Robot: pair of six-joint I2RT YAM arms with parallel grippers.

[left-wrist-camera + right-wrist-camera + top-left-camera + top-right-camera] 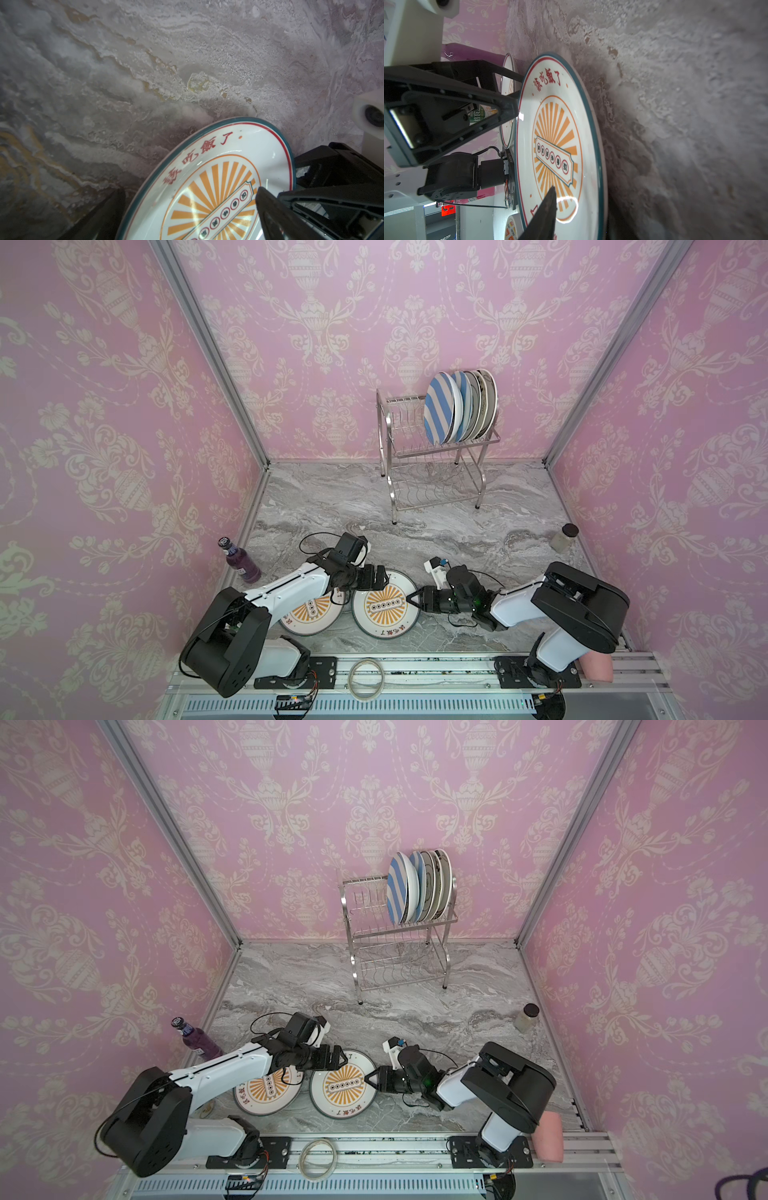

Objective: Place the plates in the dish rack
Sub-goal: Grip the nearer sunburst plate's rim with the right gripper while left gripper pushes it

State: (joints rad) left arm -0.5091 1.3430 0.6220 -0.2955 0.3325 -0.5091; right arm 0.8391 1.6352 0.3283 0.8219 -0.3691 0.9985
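Tabletop [436, 539], grey marble pattern, inspected from its left edge to its right. Purple bottle [242, 563] stands upright at the left edge, capped and holding purple liquid. Two plates lie face up side by side near the front edge, left of middle. The left sunburst plate [316, 624] is flat, its far portion covered by the left arm. The left gripper [384, 577] sits low over the far rim of the right sunburst plate [384, 605], which is also seen in the second top view [344, 1085]. Its fingers stand apart, one over the marble just outside the rim, one over the plate's face, and they clamp nothing. The right gripper [413, 599] meets the same plate at its right rim. In the right wrist view one finger [548, 207] lies on the plate's face just inside the rim and the other shows just outside it, so I cannot tell whether the rim is clamped. The dish rack [440, 450] stands toward the back edge, right of middle. Its upper tier carries a tight row of plates on edge at the right end. I count six, though the hind ones overlap, and the striped plate [438, 408] is leftmost. A jar [564, 538] with a dark lid and pale contents stands at the right edge.
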